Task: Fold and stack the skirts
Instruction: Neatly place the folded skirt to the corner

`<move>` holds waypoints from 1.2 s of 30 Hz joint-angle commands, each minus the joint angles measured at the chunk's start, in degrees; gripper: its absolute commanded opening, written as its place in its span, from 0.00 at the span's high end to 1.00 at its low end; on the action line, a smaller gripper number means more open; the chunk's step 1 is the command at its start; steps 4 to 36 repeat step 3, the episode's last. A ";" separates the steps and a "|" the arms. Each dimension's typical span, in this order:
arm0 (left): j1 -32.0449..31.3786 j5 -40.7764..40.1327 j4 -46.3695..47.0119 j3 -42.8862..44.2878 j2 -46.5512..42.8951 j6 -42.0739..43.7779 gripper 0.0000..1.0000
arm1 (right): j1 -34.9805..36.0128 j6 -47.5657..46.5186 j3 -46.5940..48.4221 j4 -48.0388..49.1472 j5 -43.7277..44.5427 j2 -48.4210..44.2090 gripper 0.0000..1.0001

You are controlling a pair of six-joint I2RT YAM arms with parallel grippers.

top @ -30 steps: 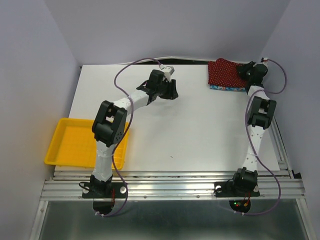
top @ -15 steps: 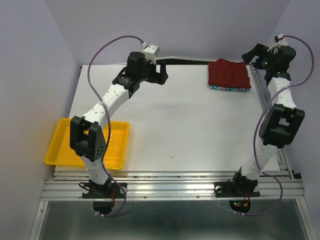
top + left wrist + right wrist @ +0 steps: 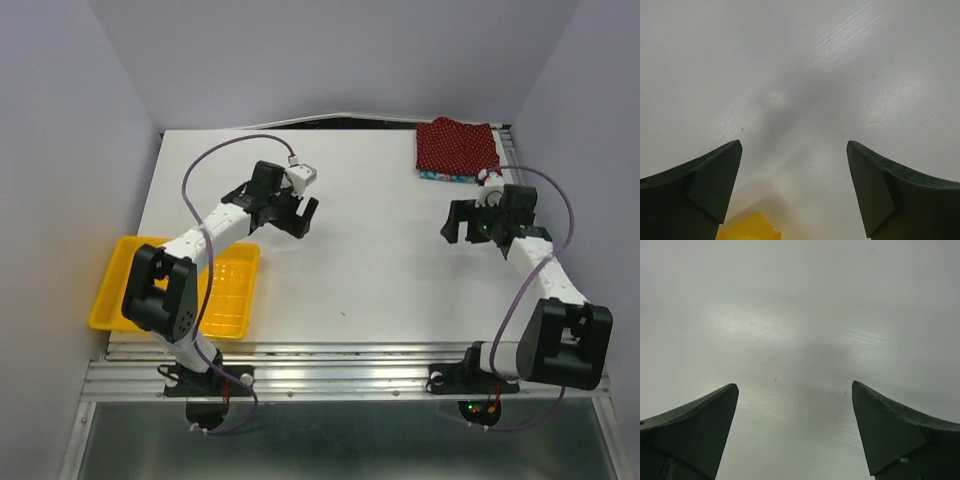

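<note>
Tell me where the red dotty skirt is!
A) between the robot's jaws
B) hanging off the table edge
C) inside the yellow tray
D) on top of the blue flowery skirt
D: the red dotted skirt lies folded on the blue floral skirt at the far right corner of the table, well away from the yellow tray.

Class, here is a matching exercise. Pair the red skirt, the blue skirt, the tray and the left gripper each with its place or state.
Things:
1. red skirt
2. blue skirt
3. tray
4. left gripper

Places or states:
a. near left
b. far right, lying on top
c. underneath, only an edge showing
d. open, holding nothing

Pairs: 1-b, 2-c, 3-a, 4-d
</note>
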 commanded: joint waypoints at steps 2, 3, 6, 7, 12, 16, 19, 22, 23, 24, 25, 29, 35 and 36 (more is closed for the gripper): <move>0.16 1.16 4.42 -2.22 -6.83 1.50 0.02 | 1.23 -3.37 -5.11 -1.02 2.98 -8.63 0.00; 0.16 1.59 4.16 -1.96 -7.09 1.59 0.02 | 1.23 -3.20 -5.99 -1.19 3.07 -9.95 0.00; 0.16 1.59 4.16 -1.96 -7.09 1.59 0.02 | 1.23 -3.20 -5.99 -1.19 3.07 -9.95 0.00; 0.16 1.59 4.16 -1.96 -7.09 1.59 0.02 | 1.23 -3.20 -5.99 -1.19 3.07 -9.95 0.00; 0.16 1.59 4.16 -1.96 -7.09 1.59 0.02 | 1.23 -3.20 -5.99 -1.19 3.07 -9.95 0.00; 0.16 1.59 4.16 -1.96 -7.09 1.59 0.02 | 1.23 -3.20 -5.99 -1.19 3.07 -9.95 0.00; 0.16 1.59 4.16 -1.96 -7.09 1.59 0.02 | 1.23 -3.20 -5.99 -1.19 3.07 -9.95 0.00; 0.16 1.59 4.16 -1.96 -7.09 1.59 0.02 | 1.23 -3.20 -5.99 -1.19 3.07 -9.95 0.00; 0.16 1.59 4.16 -1.96 -7.09 1.59 0.02 | 1.23 -3.20 -5.99 -1.19 3.07 -9.95 0.00; 0.16 1.59 4.16 -1.96 -7.09 1.59 0.02 | 1.23 -3.20 -5.99 -1.19 3.07 -9.95 0.00; 0.16 1.59 4.16 -1.96 -7.09 1.59 0.02 | 1.23 -3.20 -5.99 -1.19 3.07 -9.95 0.00; 0.16 1.59 4.16 -1.96 -7.09 1.59 0.02 | 1.23 -3.20 -5.99 -1.19 3.07 -9.95 0.00; 0.16 1.59 4.16 -1.96 -7.09 1.59 0.02 | 1.23 -3.20 -5.99 -1.19 3.07 -9.95 0.00; 0.16 1.59 4.16 -1.96 -7.09 1.59 0.02 | 1.23 -3.20 -5.99 -1.19 3.07 -9.95 0.00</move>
